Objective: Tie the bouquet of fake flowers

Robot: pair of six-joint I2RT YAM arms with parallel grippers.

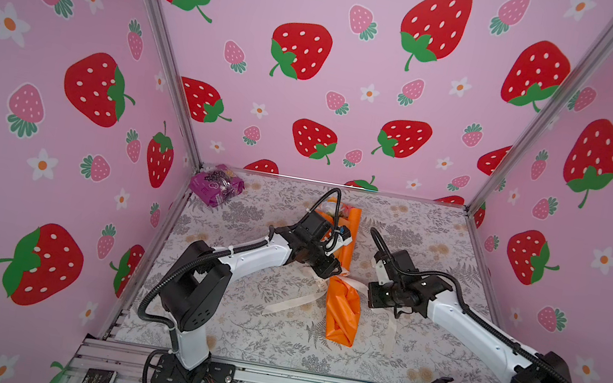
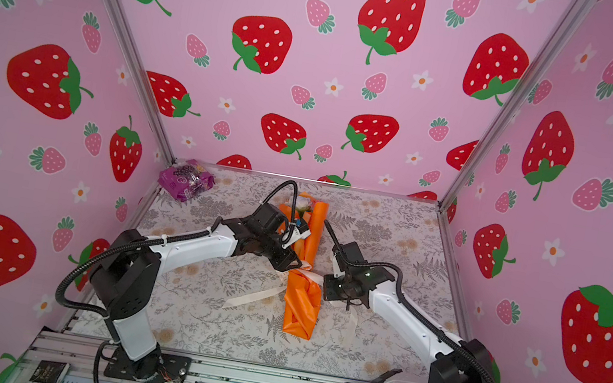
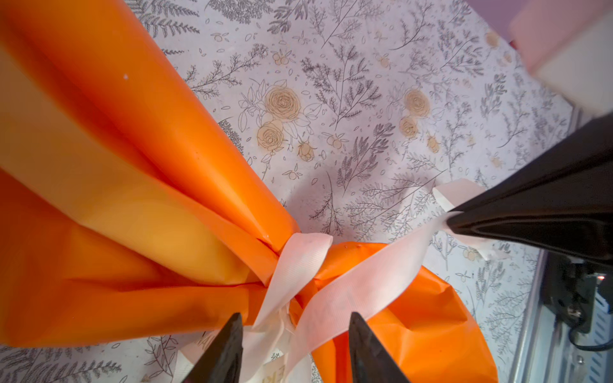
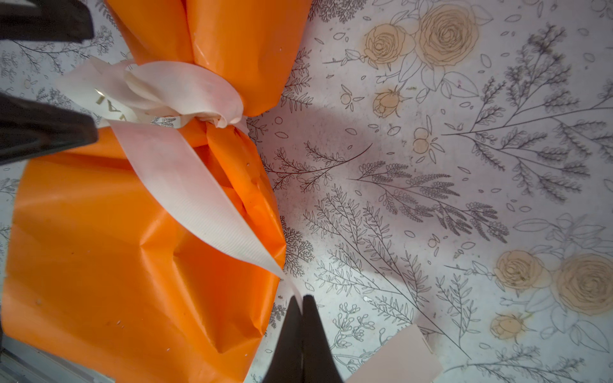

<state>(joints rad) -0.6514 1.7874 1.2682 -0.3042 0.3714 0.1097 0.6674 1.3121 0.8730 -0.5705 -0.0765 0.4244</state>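
In both top views the whole cell is seen from high above its front edge, behind the arm bases, looking down over the table [image 1: 435, 239] toward the back wall [image 1: 356, 83]. Nearly the same scene is shared, shifted slightly sideways. The left wrist view is taken close above the ribbon [image 3: 298, 262] on the bouquet [image 3: 149, 159], past the left gripper [image 3: 295, 348]. The right wrist view is set equally close, past the right gripper [image 4: 302, 308]. The knot is shared by both wrist views, from opposite sides.
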